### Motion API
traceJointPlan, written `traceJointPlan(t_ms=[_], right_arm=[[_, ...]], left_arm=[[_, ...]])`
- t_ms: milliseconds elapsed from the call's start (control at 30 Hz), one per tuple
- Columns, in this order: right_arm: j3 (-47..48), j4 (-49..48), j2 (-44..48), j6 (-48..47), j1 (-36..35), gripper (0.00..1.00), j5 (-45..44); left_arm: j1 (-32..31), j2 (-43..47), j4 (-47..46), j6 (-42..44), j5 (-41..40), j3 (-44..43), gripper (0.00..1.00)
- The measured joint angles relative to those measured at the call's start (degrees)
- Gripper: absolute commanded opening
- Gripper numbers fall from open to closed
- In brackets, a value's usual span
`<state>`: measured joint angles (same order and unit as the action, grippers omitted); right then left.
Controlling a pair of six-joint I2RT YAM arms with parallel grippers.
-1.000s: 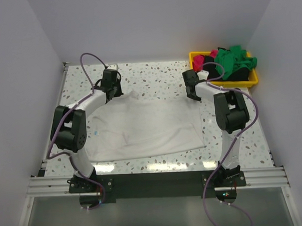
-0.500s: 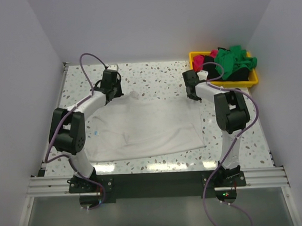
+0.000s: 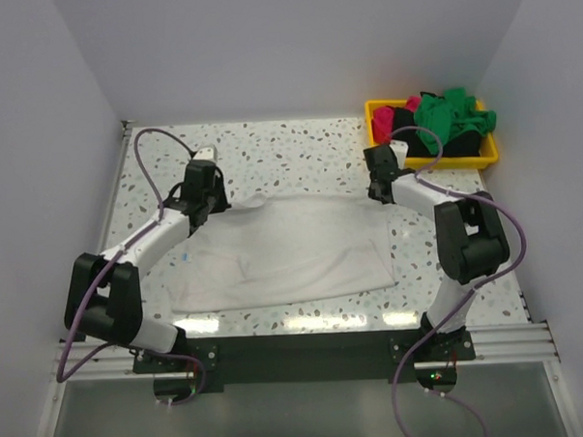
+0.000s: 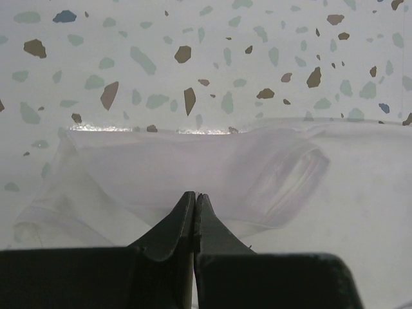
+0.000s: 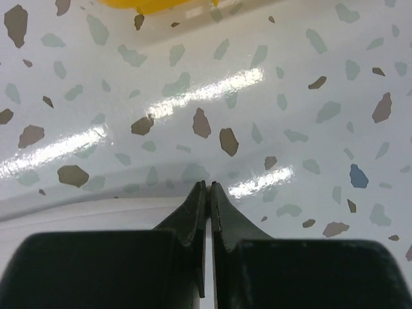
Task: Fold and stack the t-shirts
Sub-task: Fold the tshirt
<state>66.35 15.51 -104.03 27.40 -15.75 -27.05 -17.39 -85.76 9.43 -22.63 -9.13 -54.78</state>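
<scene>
Jaws shut both sides: white t-shirt (image 3: 293, 247) sleeve pinched by left gripper (image 4: 194, 196), hold by right gripper (image 5: 207, 187) unclear; cloth likely stretched for folding.

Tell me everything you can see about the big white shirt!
The white t-shirt is soft, thin, wrinkly cloth, spread nearly flat in the middle of the speckled table. One short sleeve shows near its far left corner, where the left gripper pinches it. The right gripper is shut at its far right corner.

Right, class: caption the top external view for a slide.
Left tool and right tool grip the white t-shirt along its far edge; coloured shirts fill a yellow bin.
</scene>
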Motion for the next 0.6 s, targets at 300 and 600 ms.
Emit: traceJointPlan(t_ms=[300, 600], right_arm=[[-4.7, -0.3, 7.5, -1.7, 0.0, 0.0, 1.7], [-7.3, 0.3, 12.6, -3.3, 0.0, 0.0, 2.8]], left_arm=[[-0.1, 10.8, 2.4, -4.5, -0.7, 8.6, 0.0], [-0.1, 21.0, 12.0, -11.0, -2.9, 11.2, 0.0]])
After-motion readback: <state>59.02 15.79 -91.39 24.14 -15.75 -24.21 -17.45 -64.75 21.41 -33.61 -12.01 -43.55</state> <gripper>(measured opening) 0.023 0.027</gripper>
